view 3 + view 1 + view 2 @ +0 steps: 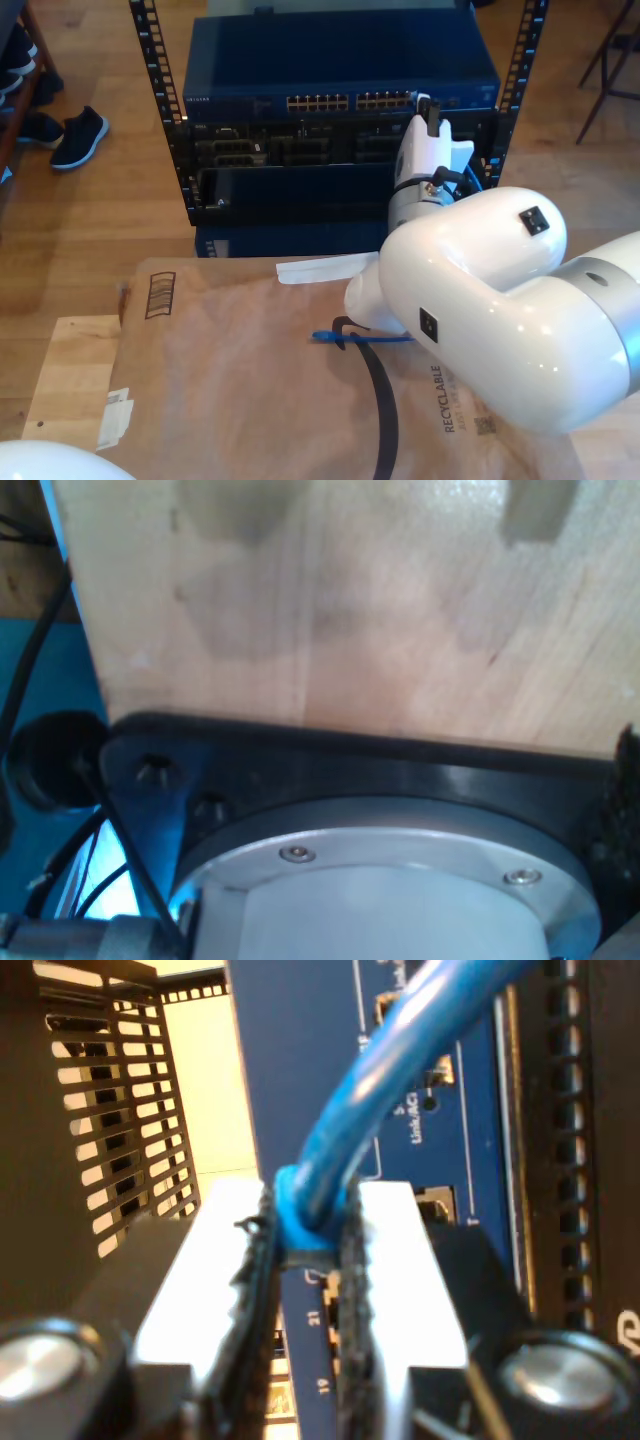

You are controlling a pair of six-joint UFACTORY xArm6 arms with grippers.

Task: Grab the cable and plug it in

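The thin bright blue cable [365, 1110] is pinched in my second gripper [308, 1260] right at the dark blue switch panel [290, 1080]; my first gripper is open

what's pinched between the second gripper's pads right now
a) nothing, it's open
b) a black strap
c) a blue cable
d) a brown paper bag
c: in the second wrist view my second gripper has its pads closed on the blue cable, which arcs up out of the jaws in front of the blue switch panel.
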